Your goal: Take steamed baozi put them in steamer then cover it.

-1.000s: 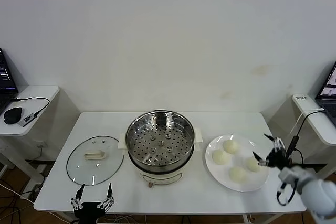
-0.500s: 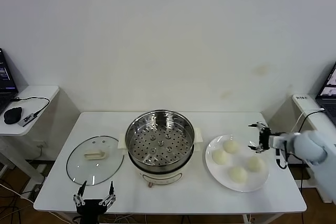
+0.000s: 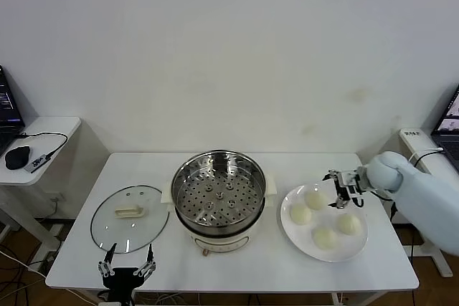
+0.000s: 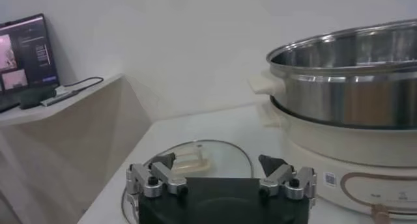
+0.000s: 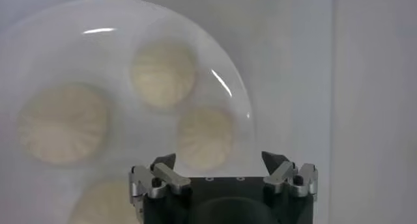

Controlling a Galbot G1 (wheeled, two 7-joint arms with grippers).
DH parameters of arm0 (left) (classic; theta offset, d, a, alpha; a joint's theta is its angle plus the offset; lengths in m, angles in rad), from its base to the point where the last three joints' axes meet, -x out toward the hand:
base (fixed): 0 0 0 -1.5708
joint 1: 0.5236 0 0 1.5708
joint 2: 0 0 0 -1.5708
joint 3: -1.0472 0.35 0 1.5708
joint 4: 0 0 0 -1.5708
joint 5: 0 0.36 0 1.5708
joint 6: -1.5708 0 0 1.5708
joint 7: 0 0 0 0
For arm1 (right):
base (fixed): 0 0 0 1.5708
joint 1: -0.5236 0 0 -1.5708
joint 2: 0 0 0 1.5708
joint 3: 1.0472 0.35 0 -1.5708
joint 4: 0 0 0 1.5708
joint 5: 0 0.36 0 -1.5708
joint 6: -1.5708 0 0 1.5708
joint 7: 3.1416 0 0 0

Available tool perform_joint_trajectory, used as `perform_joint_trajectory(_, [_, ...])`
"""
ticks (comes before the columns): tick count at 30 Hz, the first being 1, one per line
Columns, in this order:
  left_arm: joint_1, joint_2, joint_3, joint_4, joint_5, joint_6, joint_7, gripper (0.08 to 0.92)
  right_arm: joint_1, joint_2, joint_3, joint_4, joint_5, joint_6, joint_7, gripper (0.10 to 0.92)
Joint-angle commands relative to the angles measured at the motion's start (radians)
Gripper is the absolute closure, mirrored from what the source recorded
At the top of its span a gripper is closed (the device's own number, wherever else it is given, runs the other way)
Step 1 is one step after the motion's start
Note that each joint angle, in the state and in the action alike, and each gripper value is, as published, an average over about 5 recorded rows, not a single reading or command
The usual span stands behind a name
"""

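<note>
**Claws both wide open, nothing held**

Left gripper (image 3: 128,273) hovers at the near table edge, just in front of the cover (image 3: 130,218), fingers spread, empty. From my left wrist view the left gripper (image 4: 220,176) points across the glass lid toward the back wall, steamer (image 4: 352,108) off to the right; lid lies flat on the table (image 3: 272,263), handle up.

Steamer (image 3: 219,196) is mid-table, just right of the cover. Perforated tray visible inside, no buns in it.

Right of that, the white plate (image 3: 290,231) carries all four steamed baozi (image 3: 301,214), sitting apart from each other.

Right gripper (image 3: 343,191) hangs over the plate's far right part, fingers wide apart, gripping nothing. My right wrist view looks straight down: right gripper (image 5: 223,172) above the plate (image 5: 39,49), one bun (image 5: 206,137) just ahead of the fingertips, three more around it. No contact with any bun that I can see.
</note>
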Motion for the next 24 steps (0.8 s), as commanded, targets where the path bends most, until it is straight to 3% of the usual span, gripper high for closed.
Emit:
perform_joint_trajectory(1, [-0.002,0.000,-0.001,0.001,0.002,0.002,0.000,0.177,0.116,0.076,-0.141,-0.101,0.014,-0.009,-0.026,0.203])
perform_joint_trajectory(10, [0.001,0.005,-0.008,-0.007,0.002,0.004,0.000,0.177,0.085,0.112,-0.145,-0.136,-0.005,-0.021,-0.022,0.259])
perform_joint_trajectory(24, [0.007,0.002,-0.012,-0.018,0.003,0.004,0.000,0.177,0.078,0.121,-0.143,-0.145,-0.009,-0.034,-0.034,0.443])
